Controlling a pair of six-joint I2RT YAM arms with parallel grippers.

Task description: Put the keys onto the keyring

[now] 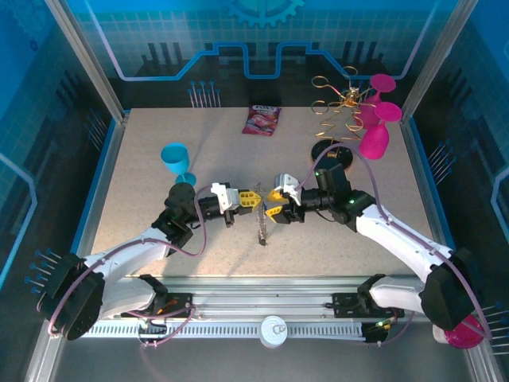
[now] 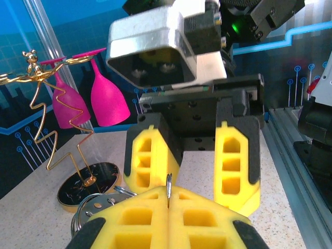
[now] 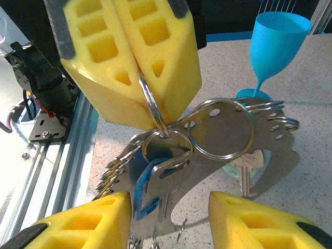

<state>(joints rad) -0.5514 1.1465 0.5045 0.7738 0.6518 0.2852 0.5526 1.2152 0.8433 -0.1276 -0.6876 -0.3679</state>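
**Q:** How are the left jaws shown?
**A:** The left gripper (image 1: 253, 197) is placed at the centre of the top view, facing the right gripper (image 1: 275, 208). In the right wrist view its yellow jaws are seen at the upper left, pressed together on the keyring (image 3: 150, 106). This is a silver split ring, pinched edge-on between them.

**Q:** Where are the keys located?
**A:** The keys (image 3: 148, 184) are hung below that ring, at the centre of the right wrist view. They are bunched with further rings and a flat metal plate (image 3: 275, 150) pierced with holes. One blue head is made out, with a plain silver key to its right. In the top view the bunch is seen hanging just below the two grippers. Whether the table (image 1: 184, 260) is touched by it cannot be told.

**Q:** How are the right jaws set?
**A:** They are partly open, at the lower corners of the right wrist view. The lower edge of the bunch lies between them, but nothing is clamped.

**Q:** What else is carried by the table?
**A:** A blue goblet (image 1: 176, 157) is stood upright left of centre. A snack packet (image 1: 262, 120) is laid at the upper centre. At the upper right, a gold wire rack (image 1: 338, 103) is hung with pink glasses (image 1: 374, 135), bowl-down.
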